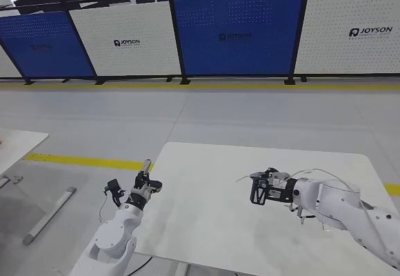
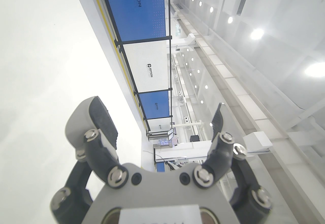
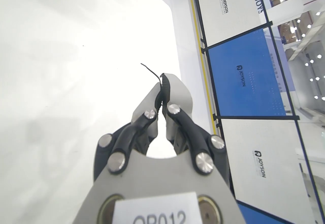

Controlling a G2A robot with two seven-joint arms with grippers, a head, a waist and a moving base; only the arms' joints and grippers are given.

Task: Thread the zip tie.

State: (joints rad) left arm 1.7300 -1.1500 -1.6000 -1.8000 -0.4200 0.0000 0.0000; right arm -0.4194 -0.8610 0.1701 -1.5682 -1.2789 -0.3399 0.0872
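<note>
- The right tool [image 3: 162, 86] is clamped shut on the zip tie [image 3: 150, 70]. Its two dark pads meet, and the thin black strip comes out past the tips.
- The free end of the zip tie curves away from the tips in a slight bend, in the air above the worktop [image 3: 63, 31] (whether it touches the surface cannot be told).
- In the top view the right tool [image 1: 258, 188] sits over the right half of the worktop [image 1: 207, 228], pointing toward the left arm. A fine strand [image 1: 243, 178] pokes out of it on that side.
- The left tool [image 2: 160, 120] stands wide open with nothing between its fingers [image 2: 102, 118].
- In the top view the left tool [image 1: 143, 178] is at the worktop's left edge, well apart from the right tool.
- A yellow line [image 1: 83, 161] runs across the floor beyond the worktop, and blue and white panels [image 1: 238, 34] stand behind it.
</note>
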